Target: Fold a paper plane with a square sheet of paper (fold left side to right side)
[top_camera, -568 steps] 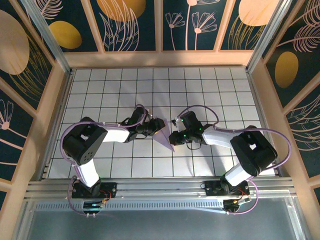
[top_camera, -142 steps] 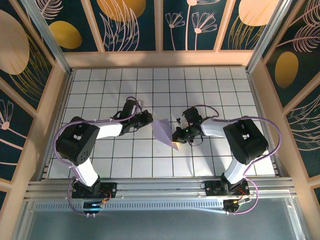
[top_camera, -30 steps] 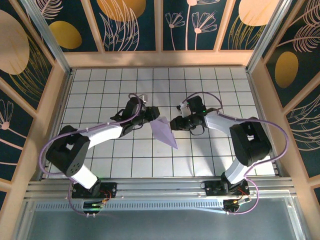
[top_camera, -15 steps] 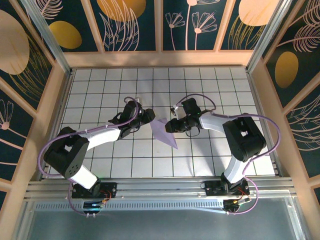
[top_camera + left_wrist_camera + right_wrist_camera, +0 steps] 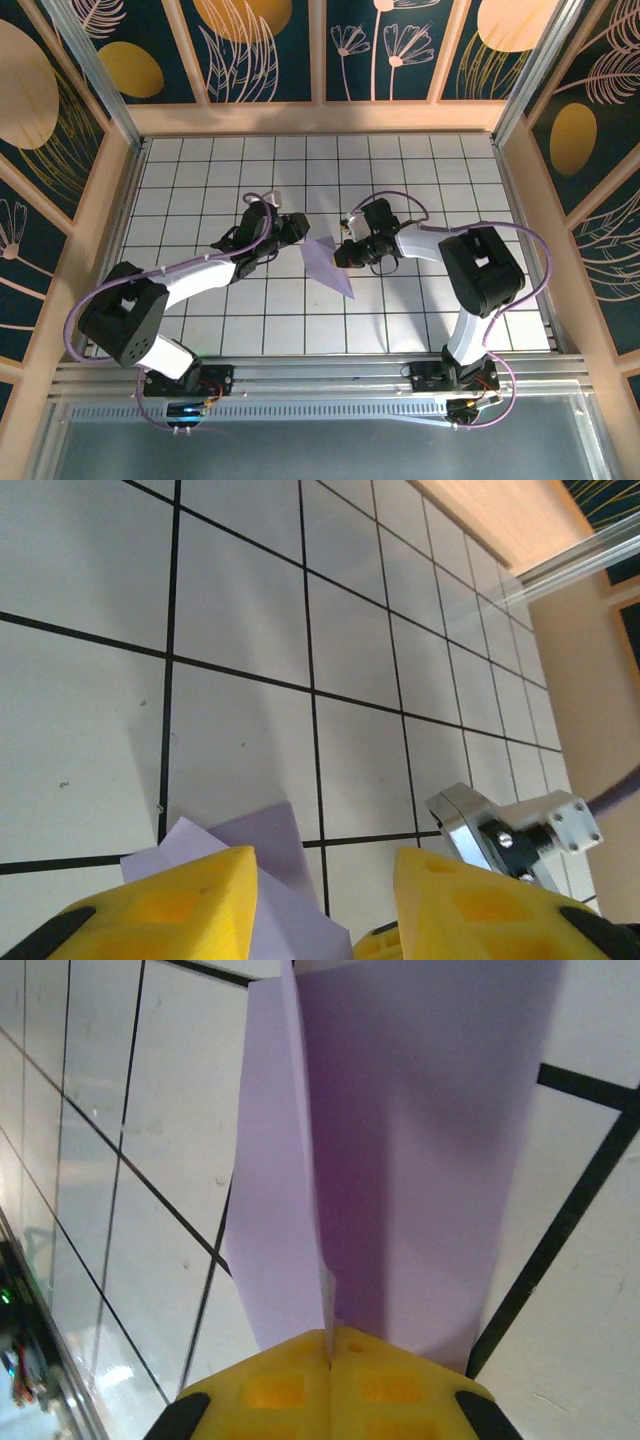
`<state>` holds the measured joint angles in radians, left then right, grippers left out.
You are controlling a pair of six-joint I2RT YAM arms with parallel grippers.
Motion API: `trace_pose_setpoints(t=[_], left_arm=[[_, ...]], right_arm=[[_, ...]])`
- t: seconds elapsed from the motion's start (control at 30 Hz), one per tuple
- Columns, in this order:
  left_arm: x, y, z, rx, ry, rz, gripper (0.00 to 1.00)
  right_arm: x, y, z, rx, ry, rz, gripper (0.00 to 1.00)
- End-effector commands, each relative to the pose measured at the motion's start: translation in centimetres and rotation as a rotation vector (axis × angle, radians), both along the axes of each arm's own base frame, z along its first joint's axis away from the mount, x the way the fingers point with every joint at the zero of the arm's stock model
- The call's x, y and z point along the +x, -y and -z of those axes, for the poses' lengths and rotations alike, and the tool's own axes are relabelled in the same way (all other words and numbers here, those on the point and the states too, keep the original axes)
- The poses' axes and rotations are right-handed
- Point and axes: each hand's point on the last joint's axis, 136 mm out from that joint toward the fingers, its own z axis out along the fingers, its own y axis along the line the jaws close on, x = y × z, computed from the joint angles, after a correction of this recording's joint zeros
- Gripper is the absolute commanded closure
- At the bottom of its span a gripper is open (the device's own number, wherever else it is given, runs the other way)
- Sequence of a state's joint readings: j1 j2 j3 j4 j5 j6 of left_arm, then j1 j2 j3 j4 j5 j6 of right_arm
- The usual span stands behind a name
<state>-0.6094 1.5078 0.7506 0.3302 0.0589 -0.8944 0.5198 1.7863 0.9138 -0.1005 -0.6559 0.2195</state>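
While the folding looks well advanced, seen from above the paper plane (image 5: 328,262) lies flat near the middle of the table (image 5: 200,180) as a narrow lavender triangle, its point aimed toward the near right. The left claw (image 5: 296,231) sits just beside its far left corner and the right claw (image 5: 343,252) touches its right edge. From the left wrist, the left claw (image 5: 320,865) has its yellow fingers (image 5: 180,900) moderately apart. They straddle a corner of the plane (image 5: 275,845) that lies on the tile beneath them, and they clamp nothing. Part of the other arm's wrist hardware (image 5: 510,830) shows close by on the right. From the right wrist, the right claw (image 5: 330,1355) has its pads pressed tight together. The plane (image 5: 400,1140) runs straight into their seam, its centre crease in line with it and one flap standing slightly proud on the left, so I judge this claw to be pinching the paper at the fold. The step in hand seems to be securing the right side before bringing the left side across. Next, the left claw likely needs to close on its near corner and carry that flap over to the right. The right claw's pinch should hold the crease from sliding, since paper this thin would skid or buckle under a careless pull.
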Motion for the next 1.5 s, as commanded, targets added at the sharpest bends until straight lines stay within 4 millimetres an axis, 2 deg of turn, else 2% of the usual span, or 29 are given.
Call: trace_pose_setpoints(t=[0.0, 0.1, 0.2, 0.3, 0.37, 0.47, 0.57, 0.7, 1.0, 1.4, 1.47], left_arm=[[0.1, -0.1, -2.4, -0.080, 0.061, -0.013, 0.52], [-0.1, -0.5, -5.7, -0.194, 0.136, -0.009, 0.40], [-0.9, -1.3, -9.8, -0.344, 0.255, 0.002, 0.30], [-2.2, -1.1, -13.1, -0.452, 0.357, 0.075, 0.25], [-3.1, -0.1, -14.9, -0.499, 0.407, 0.164, 0.25], [-4.3, 1.6, -16.4, -0.557, 0.436, 0.298, 0.26], [-4.7, 2.5, -16.3, -0.594, 0.426, 0.360, 0.28], [-4.9, 3.4, -15.7, -0.623, 0.406, 0.414, 0.31], [-5.0, 5.2, -15.1, -0.607, 0.384, 0.479, 0.44], [-4.5, 5.5, -14.2, -0.554, 0.368, 0.459, 0.88], [-4.5, 5.4, -14.3, -0.552, 0.371, 0.451, 0.93]], right_arm=[[1.6, -0.5, -4.3, 0.072, 0.114, 0.005, 1.00], [2.0, 0.2, -8.3, 0.170, 0.204, 0.006, 1.00], [2.1, 1.3, -12.5, 0.290, 0.291, 0.017, 1.00], [2.1, 2.3, -16.4, 0.424, 0.355, 0.030, 1.00], [1.7, 2.5, -18.8, 0.511, 0.380, 0.018, 1.00], [0.9, 2.2, -21.3, 0.600, 0.396, -0.020, 1.00], [0.2, 2.0, -23.0, 0.656, 0.399, -0.049, 1.00], [-0.3, 1.7, -23.8, 0.683, 0.381, -0.075, 1.00], [-0.7, 0.7, -22.7, 0.663, 0.334, -0.098, 1.00], [-0.3, 0.5, -22.0, 0.620, 0.326, -0.081, 1.00], [-0.2, 0.6, -22.2, 0.616, 0.335, -0.074, 0.95]])
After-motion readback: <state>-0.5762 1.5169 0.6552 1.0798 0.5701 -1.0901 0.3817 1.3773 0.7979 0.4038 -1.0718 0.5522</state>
